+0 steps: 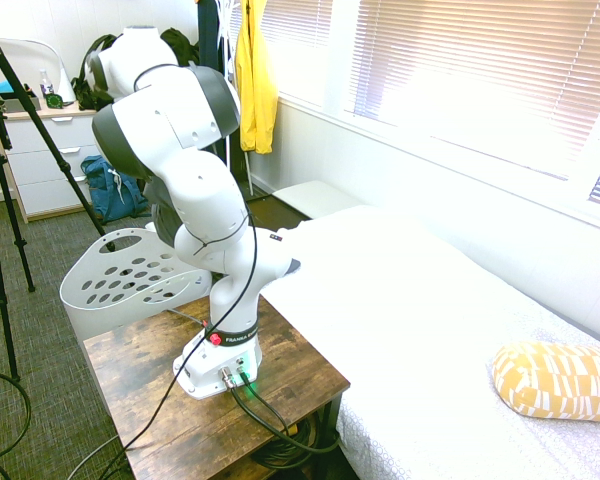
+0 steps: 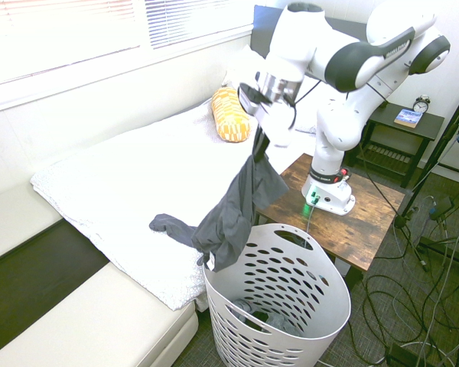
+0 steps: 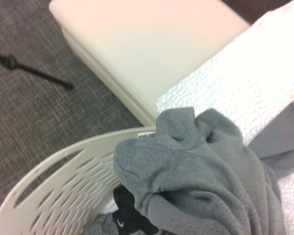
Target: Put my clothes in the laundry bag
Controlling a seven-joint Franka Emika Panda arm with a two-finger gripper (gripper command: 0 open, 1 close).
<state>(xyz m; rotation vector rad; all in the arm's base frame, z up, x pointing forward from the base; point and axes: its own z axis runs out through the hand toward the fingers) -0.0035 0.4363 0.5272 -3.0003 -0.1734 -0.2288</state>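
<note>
Bedroom floor; one laundry basket (image 2: pixel 291 306); one hanging garment (image 2: pixel 237 214)

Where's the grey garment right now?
In the second exterior view the grey garment hangs from the shut gripper, over the white laundry basket rim, one sleeve on the bed.

White arm (image 2: pixel 344 61) with dark joints and black cable.

Garment (image 2: pixel 237 210) hangs from pincer (image 2: pixel 261 142) over basket (image 2: pixel 291 306) rim, sleeve trailing on bed (image 2: pixel 122 191).
</note>
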